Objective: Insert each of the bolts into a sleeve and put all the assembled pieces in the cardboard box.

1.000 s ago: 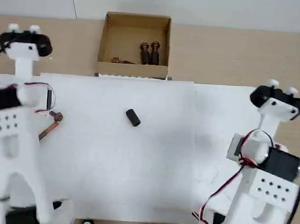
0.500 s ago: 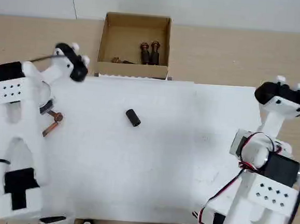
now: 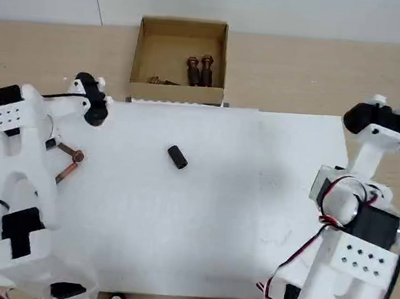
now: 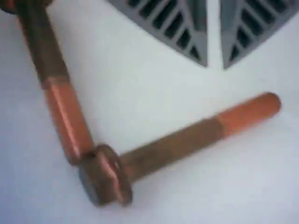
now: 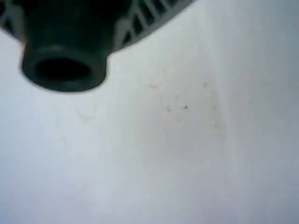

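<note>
R gripper (image 5: 70,21), over the white mat's (image 3: 200,239) right side, seems clamped on a black sleeve (image 5: 63,67), though its fingers are mostly hidden. L gripper (image 4: 215,66) hangs just above two copper bolts (image 4: 173,147) near the mat's left edge, jaws narrowly apart, gripping nothing. The bolts touch in a V. A 2nd sleeve (image 3: 177,157) lies mid-mat. Farthest, the cardboard box (image 3: 177,92) holds three assembled pcs (image 3: 199,70).

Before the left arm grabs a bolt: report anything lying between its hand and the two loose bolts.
Nothing visible does. The left hand hangs just above the two bolts, which lie in a V on the white sheet; only bare sheet shows between hand and bolts.
</note>
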You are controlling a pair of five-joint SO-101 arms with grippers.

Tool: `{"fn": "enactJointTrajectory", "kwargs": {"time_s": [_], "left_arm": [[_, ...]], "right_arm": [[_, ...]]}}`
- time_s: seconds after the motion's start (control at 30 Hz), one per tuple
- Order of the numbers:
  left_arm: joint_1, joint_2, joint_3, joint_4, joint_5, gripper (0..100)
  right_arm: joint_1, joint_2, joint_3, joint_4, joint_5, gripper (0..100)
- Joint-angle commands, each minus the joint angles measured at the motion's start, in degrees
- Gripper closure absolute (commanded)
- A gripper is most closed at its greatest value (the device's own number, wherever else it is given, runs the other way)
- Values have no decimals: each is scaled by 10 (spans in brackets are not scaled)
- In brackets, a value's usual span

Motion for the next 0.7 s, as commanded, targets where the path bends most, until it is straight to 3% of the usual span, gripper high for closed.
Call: {"fn": "enactJointTrajectory", "kwargs": {"time_s": [0.0,0.67], "left_arm": [[15,-4,-21,-20,-178,933],[29,104,-72,-43,-216,887]], "right_arm": [[4,-8,0,-15,-5,995],[4,-13,62,-40,-5,995]]}}
